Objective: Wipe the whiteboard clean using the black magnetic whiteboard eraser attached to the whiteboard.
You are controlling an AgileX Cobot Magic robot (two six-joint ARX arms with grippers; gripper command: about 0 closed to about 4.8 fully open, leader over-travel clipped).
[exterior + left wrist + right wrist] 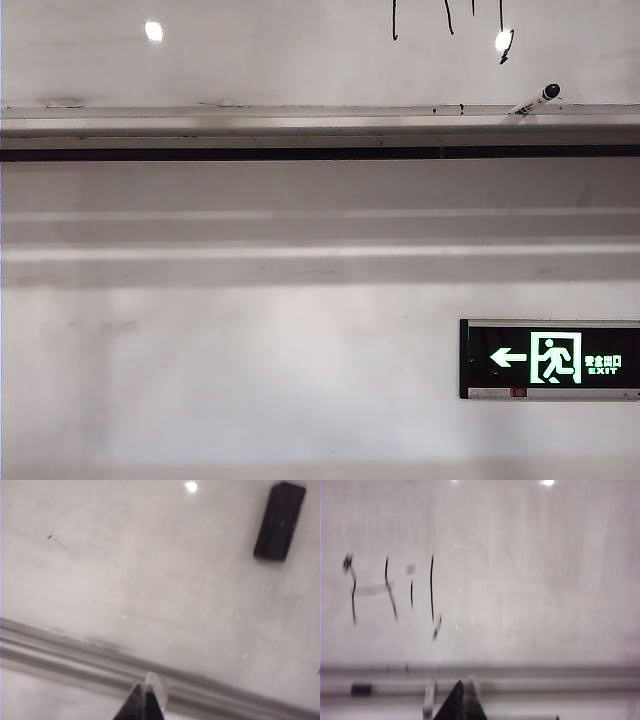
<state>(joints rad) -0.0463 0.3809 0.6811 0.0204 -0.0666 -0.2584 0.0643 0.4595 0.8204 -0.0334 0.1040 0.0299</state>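
Left claw [146,700] closed, empty, low by the tray rail [65,652]. Eraser [279,521] sticks to the whiteboard [150,570] well beyond it, offset sideways (long axis near upright). Right claw [464,700] closed, empty, faces marker strokes [390,587]; left arm likely nearer.

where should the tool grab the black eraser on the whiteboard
Grip the eraser across its two long sides, near the middle, coming straight at the whiteboard face. It is a narrow rectangular block stuck flat on the board, slightly tilted, so only its side edges stand out to pinch. The left tool, shut now down by the tray rail, looks nearest; it would need to open and match the tilt.
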